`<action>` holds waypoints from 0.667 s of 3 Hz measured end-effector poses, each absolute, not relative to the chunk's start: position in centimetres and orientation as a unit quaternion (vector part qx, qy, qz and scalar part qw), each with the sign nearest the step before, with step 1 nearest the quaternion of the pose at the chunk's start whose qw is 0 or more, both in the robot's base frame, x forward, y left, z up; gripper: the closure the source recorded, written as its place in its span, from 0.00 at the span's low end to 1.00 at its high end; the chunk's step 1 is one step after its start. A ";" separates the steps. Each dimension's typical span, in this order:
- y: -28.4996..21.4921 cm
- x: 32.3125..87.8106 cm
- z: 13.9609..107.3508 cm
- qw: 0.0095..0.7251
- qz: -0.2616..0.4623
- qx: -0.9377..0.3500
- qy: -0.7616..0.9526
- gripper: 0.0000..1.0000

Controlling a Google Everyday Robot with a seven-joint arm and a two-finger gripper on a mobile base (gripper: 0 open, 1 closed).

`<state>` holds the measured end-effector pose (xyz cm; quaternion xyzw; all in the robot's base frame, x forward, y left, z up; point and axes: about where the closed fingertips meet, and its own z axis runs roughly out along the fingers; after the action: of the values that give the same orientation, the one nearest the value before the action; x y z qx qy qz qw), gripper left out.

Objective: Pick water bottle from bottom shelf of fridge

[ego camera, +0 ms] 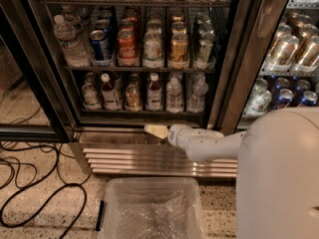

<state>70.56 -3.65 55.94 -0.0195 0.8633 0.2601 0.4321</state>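
The fridge (234, 59) stands with its left glass door swung open. On its bottom shelf (144, 112) stand two small clear water bottles (174, 94), side by side right of centre, with the second one (198, 92) next to the frame. Brown-liquid bottles with white caps (153, 91) stand to their left. My gripper (155, 130) points left just below the bottom shelf, in front of the steel base panel (149, 158). It is below and slightly left of the water bottles, holds nothing and touches none of them.
A larger clear bottle (70, 41) and several cans (127, 46) fill the rack above. A clear plastic bin (149, 208) sits on the floor before the base. Black cables (30, 193) lie at the left. A second cooler with cans (294, 49) stands at the right.
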 end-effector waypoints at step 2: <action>-2.4 69.7 49.1 0.445 0.193 -0.040 0.874 0.00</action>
<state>69.70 -2.41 49.15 -0.0403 0.8735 0.1931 0.4450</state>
